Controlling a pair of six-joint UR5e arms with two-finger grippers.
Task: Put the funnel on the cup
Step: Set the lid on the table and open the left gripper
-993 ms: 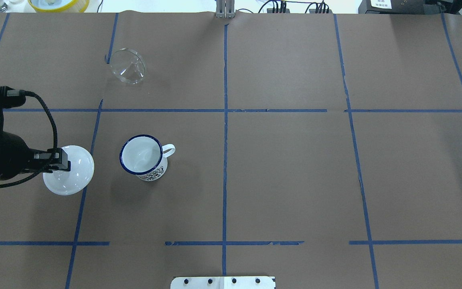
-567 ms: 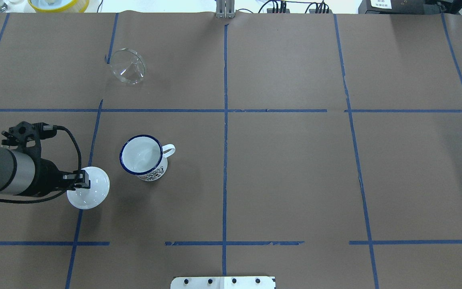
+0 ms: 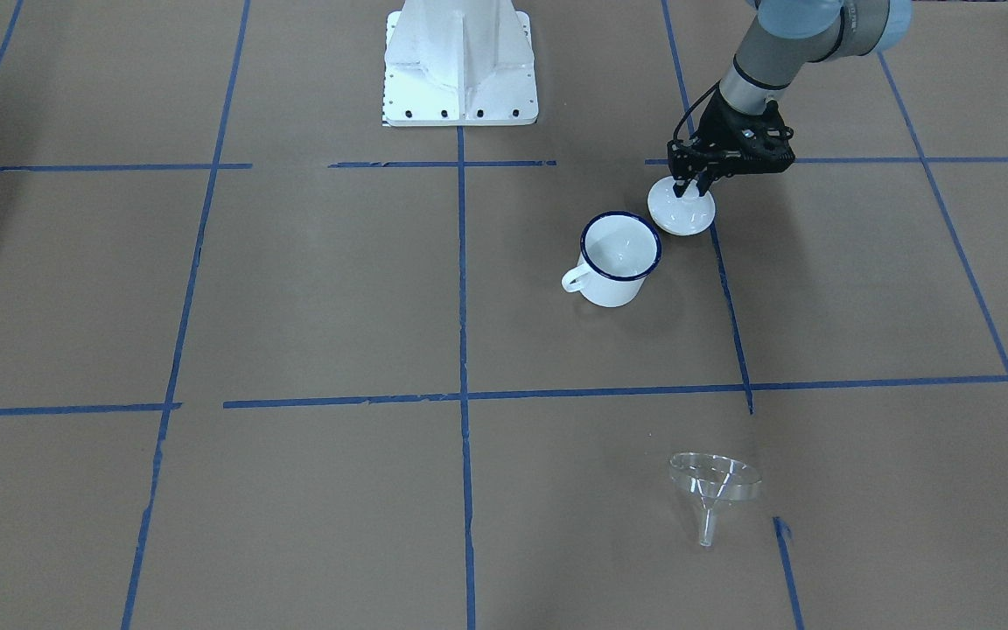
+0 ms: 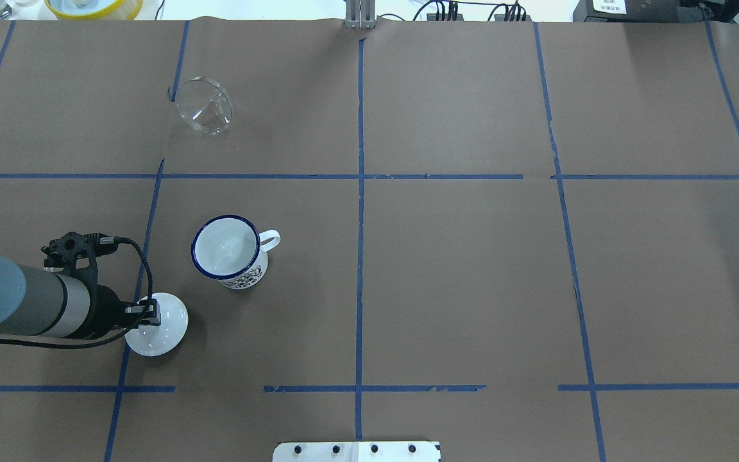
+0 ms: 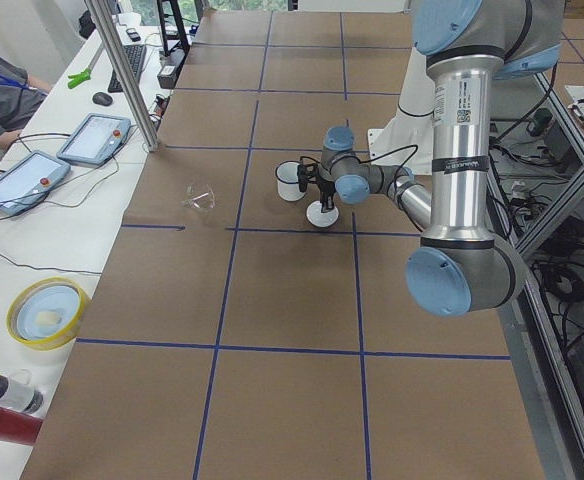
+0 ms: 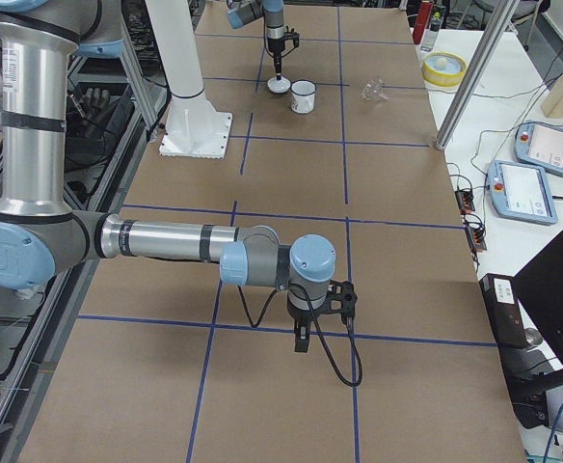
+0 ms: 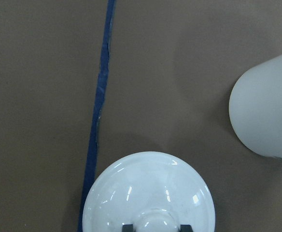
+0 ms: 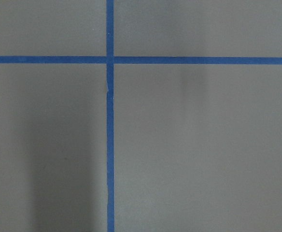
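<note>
The clear funnel (image 4: 204, 106) lies on its side at the far left of the table, also in the front view (image 3: 714, 486). The white cup (image 4: 228, 253) with a dark blue rim stands upright and empty, handle to the right; it also shows in the front view (image 3: 618, 262). My left gripper (image 4: 149, 313) is shut on the knob of a round white lid (image 4: 164, 337), just near-left of the cup, low over the table. In the left wrist view the lid (image 7: 148, 193) sits below the cup's side (image 7: 269, 116). My right gripper (image 6: 301, 340) hangs far off, empty; I cannot tell whether it is open or shut.
Blue tape lines cross the brown paper. The white robot base (image 3: 460, 61) stands at the near edge. A yellow bowl (image 4: 93, 6) sits beyond the far left edge. A metal post (image 5: 127, 70) and tablets (image 5: 92, 140) stand on the operators' side.
My left gripper has carried the lid toward the robot's edge and a little right, and lower toward the table. Cup and funnel have not moved.
</note>
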